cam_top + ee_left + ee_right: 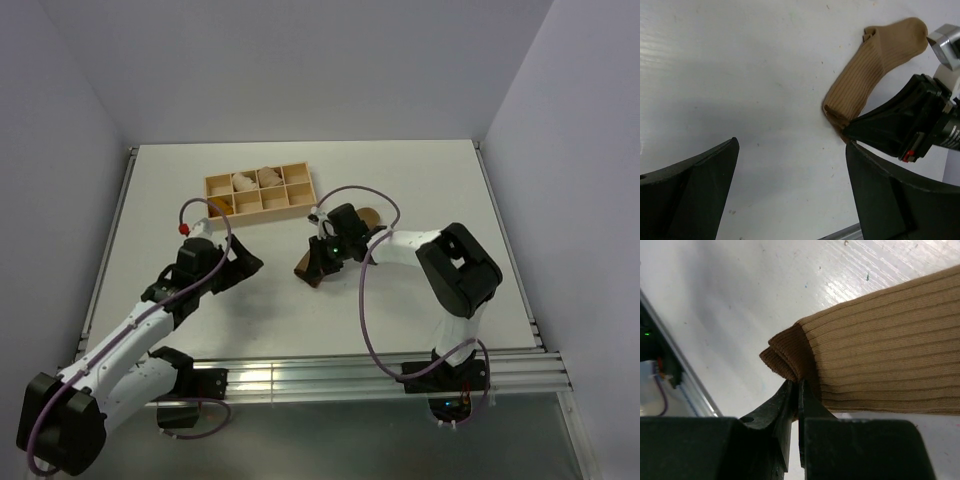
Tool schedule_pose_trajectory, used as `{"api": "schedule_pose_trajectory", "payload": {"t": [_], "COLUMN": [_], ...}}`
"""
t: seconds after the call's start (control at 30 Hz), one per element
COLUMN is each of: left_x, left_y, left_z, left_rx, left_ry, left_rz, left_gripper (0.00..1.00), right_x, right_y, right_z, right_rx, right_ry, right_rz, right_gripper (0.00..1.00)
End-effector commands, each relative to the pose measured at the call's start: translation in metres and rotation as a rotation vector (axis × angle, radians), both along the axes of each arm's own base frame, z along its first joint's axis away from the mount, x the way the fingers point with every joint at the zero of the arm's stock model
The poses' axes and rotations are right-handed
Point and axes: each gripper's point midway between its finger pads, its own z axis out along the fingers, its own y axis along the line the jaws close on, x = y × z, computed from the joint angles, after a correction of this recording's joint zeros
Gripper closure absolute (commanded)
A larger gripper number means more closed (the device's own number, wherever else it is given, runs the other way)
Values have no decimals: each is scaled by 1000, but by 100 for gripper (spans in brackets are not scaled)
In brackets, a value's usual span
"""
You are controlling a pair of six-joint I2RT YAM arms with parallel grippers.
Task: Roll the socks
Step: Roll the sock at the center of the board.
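A sock lies near the middle of the counter, running from near-left to far-right. The right arm's fingers pinch its near-left end. The left arm's fingers stand spread to its left, apart from it. Behind both sits a divided tray with bundles in its back row.

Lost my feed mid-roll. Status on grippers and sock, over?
Right gripper: jaws shut on cuff of tan sock. Left gripper: jaws open, empty, beside it. Tray apart at far side, nothing blocking.
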Motion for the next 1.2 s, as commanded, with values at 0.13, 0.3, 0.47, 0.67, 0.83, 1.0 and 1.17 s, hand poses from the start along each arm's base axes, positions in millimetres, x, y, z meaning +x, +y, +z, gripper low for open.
{"api": "schedule_pose_trajectory", "payload": {"t": [0.13,0.3,0.47,0.67,0.83,1.0,1.17], "left_x": [7,4,7,12,18,28,37], "left_y": [-31,-49,-58,-76,-87,-95,-99], "left_z": [4,-8,-22,-31,-47,-60,-67], "left_rx": [-66,-56,-25,3,55,99,129], "left_ry": [-59,-30,-12,1,27,34,43], "left_rz": [-52,-93,-100,-124,-142,-146,-137], "left_gripper": [7,10,15,18,22,24,27], "right_x": [-1,5,9,14,13,13,13], "right_y": [11,2,-8,-12,-14,-14,-15], "right_z": [11,-6,-19,-25,-28,-29,-29], "right_rx": [172,164,173,168,165,162,160], "right_ry": [159,234,291,314,329,334,331], "right_rz": [-6,-64,-112,-124,-119,-111,-110], "right_gripper": [100,100,99,99,99,99,99]}}
